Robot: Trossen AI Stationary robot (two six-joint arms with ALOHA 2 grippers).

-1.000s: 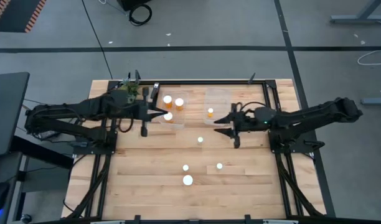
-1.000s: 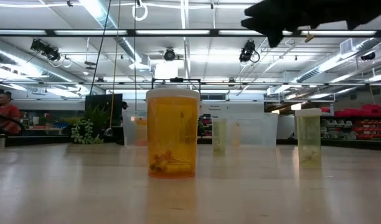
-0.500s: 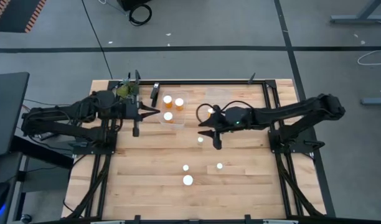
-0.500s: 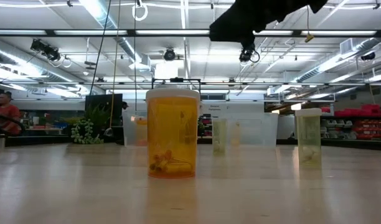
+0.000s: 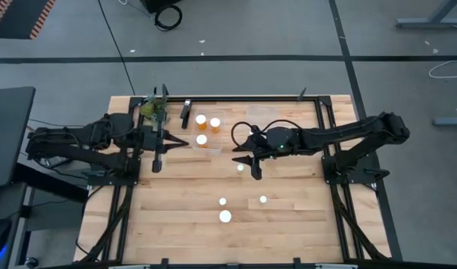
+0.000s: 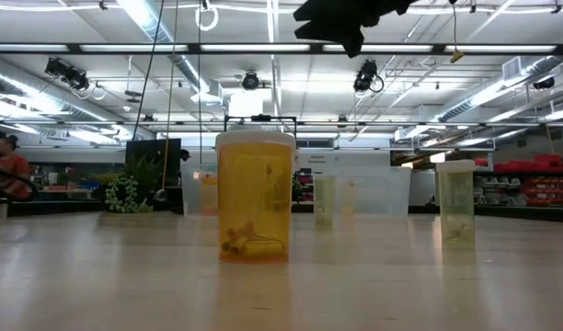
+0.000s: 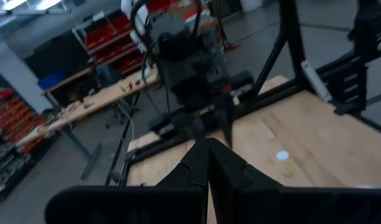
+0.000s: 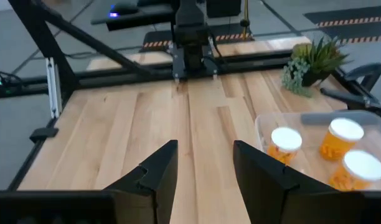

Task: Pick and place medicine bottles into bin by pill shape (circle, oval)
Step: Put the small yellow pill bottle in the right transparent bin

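The right gripper [image 5: 240, 153] hangs above the middle of the wooden table [image 5: 176, 224], between the two clear bins, its fingers [image 8: 156, 171] parted with nothing between them. The left gripper [image 5: 182, 140] is pinched tight and empty, just beside the left bin [image 5: 206, 146], which holds three orange bottles [image 5: 201, 139] with white caps.

Four bottles stand loose on the boards — one [image 5: 240, 167] just below the right gripper, two small ones [image 5: 222, 201] nearer the front, and a larger one [image 5: 225, 217] closest to the front edge. The larger one and one small one sit close together, the other two well apart. The right bin [image 5: 262, 113] lies partly under the right arm.

A black frame runs along the table's sides. A small green plant [image 5: 152, 109] sits at the back left corner. From table height, an orange bottle [image 6: 255, 196] stands nearest, a pale one [image 6: 455, 202] off to its side — behind them a workshop with ceiling lights and a seated person [image 6: 5, 165].
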